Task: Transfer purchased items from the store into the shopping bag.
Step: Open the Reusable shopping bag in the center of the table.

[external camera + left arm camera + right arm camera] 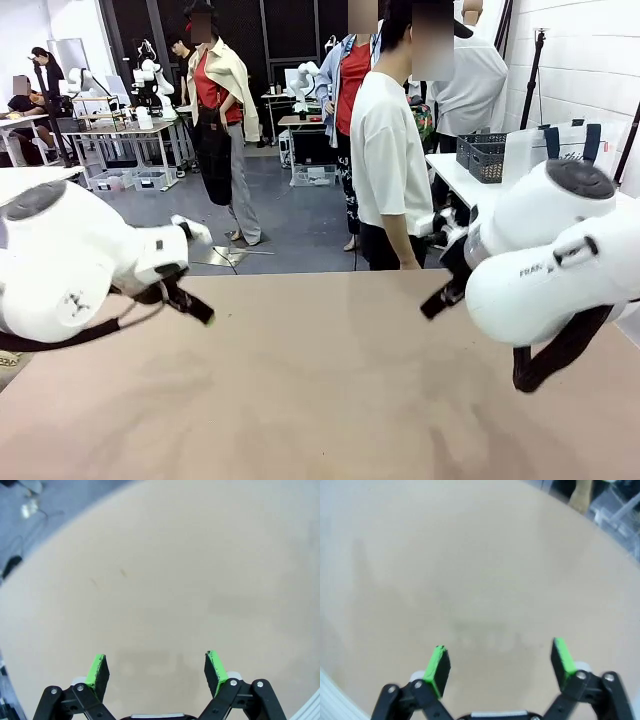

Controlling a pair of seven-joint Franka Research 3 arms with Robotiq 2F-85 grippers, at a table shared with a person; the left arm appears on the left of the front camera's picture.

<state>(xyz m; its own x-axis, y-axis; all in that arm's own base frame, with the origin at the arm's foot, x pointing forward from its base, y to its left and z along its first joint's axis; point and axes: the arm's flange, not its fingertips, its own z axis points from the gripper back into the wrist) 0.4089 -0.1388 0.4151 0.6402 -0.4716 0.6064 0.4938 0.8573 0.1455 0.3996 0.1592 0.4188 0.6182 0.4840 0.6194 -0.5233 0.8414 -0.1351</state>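
Standing well beyond parted jaws: basket [483,158], bag [530,155]

Both arms are glossy white with rounded, bulbous joint shells. The left arm [70,265] has a grey round cap, a small grey mark and a thin black cable under it. The right arm [550,260] has a dark grey cap, grey "FRAN" lettering and a thick black cable. The left gripper [155,667] and right gripper [500,662] have black linkage bars, silver screws and 2 bright green pads [97,672] each. The person [385,150] wears a white short-sleeved T-shirt.
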